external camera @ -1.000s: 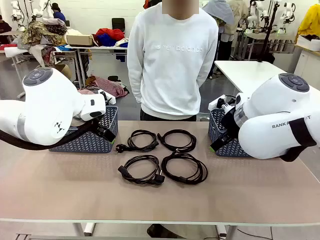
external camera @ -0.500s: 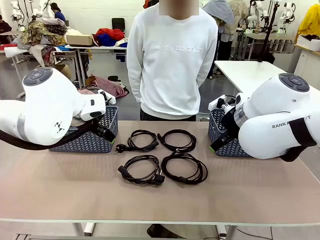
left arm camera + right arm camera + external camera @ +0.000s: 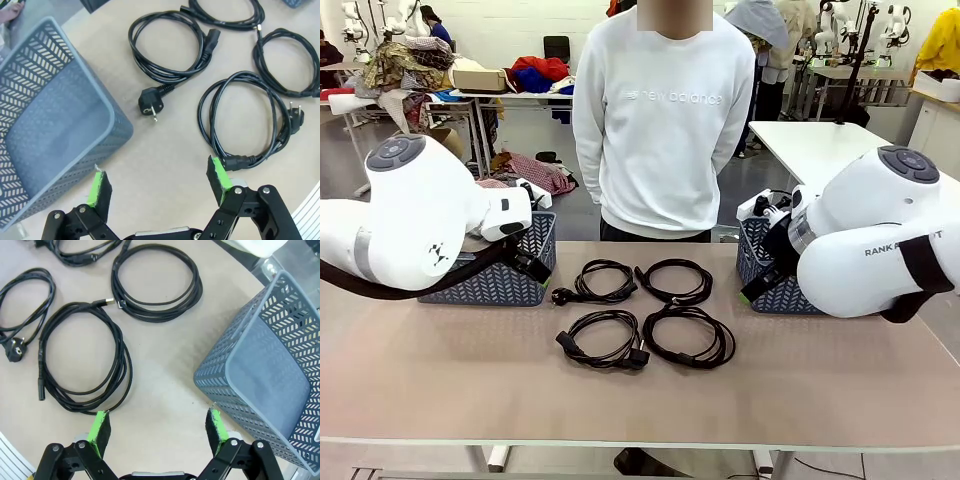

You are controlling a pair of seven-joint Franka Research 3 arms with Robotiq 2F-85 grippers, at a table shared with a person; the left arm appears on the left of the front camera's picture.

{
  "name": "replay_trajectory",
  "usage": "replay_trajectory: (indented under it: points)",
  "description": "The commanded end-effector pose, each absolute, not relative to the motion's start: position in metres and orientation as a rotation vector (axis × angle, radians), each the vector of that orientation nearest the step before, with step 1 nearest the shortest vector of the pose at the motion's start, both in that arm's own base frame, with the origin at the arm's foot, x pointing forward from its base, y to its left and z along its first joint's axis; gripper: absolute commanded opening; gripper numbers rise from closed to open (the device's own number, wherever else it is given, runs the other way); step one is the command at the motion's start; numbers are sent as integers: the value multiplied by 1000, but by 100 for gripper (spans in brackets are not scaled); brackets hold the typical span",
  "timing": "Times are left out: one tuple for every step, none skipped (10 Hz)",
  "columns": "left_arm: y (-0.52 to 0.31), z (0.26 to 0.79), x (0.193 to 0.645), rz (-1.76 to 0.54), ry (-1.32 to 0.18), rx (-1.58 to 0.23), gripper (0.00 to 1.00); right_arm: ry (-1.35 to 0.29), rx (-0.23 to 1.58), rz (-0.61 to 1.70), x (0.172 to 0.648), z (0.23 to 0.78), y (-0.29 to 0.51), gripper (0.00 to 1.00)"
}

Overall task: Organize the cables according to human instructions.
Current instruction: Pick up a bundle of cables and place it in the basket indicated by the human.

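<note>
Several cables lie as black coiled loops in a two-by-two block at mid-table: far left [image 3: 560, 296], far right [image 3: 672, 298], near left [image 3: 636, 357], near right [image 3: 686, 358]. My left gripper [image 3: 159, 181] hangs open above bare table, between the left basket [image 3: 109, 111] and a coil whose plug [image 3: 241, 161] lies by its right fingertip; another coil ends in a round plug [image 3: 150, 106]. My right gripper [image 3: 158, 424] is open too, above the table between a coil [image 3: 121, 357] and the right basket [image 3: 227, 371]; a further coil [image 3: 196, 287] lies beyond.
A grey mesh basket [image 3: 505, 285] stands at the table's left and another [image 3: 765, 285] at its right, both looking bare inside. A person in a white sweatshirt [image 3: 665, 130] stands at the far edge, hands out of sight. The strip along the table's near edge is bare.
</note>
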State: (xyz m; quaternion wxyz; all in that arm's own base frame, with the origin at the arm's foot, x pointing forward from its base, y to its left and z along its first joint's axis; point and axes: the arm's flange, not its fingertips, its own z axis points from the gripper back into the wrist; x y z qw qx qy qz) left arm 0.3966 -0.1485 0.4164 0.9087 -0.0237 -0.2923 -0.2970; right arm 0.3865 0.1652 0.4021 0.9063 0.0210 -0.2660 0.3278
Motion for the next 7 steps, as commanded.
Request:
replay_trajectory:
  points:
    - [-137,437,389,-664,-613,-71,100,-581,91,726,385,427,154,100]
    - [-130,450,385,-713,-613,-79,100,-595,143,755,382,443,144,100]
    - [-123,465,381,-765,-602,-77,100,-602,185,786,379,458,131,100]
    - [-118,478,381,-815,-598,-102,100,-611,191,805,377,469,121,100]
    - [-109,490,382,-850,-596,-147,100,-629,223,828,374,478,112,100]
    - [-102,501,382,-887,-600,-196,100,-646,252,840,370,485,102,100]
    - [-95,511,381,-920,-612,-250,100,-667,300,862,365,491,91,100]
